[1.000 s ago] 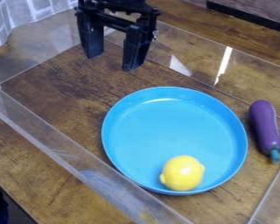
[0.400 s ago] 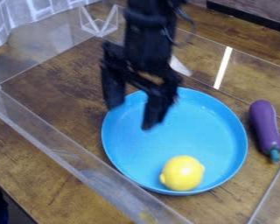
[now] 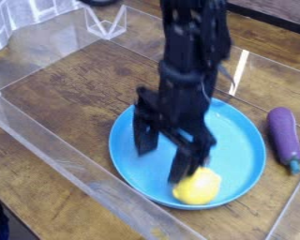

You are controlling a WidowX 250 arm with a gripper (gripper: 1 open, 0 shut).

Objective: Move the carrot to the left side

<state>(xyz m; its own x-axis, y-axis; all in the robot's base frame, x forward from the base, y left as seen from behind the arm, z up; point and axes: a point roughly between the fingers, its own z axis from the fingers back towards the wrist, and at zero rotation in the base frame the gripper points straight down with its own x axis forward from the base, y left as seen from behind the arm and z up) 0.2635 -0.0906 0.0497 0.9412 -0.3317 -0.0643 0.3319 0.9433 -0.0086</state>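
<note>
The pincer (image 3: pixel 164 157) is wide open above the blue plate (image 3: pixel 130 161). The yellow ball (image 3: pixel 199 187) lies to its image-right, toward the camera. No carrot is identifiable; its direction and long axis cannot be determined.

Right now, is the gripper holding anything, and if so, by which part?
Nothing looks held: the gripper is open over the blue plate, its fingers near the yellow ball, with no grip on it visible.

Light glints off the clear wall (image 3: pixel 67 155) along the near left edge of the brown wooden surface (image 3: pixel 63 86).
</note>
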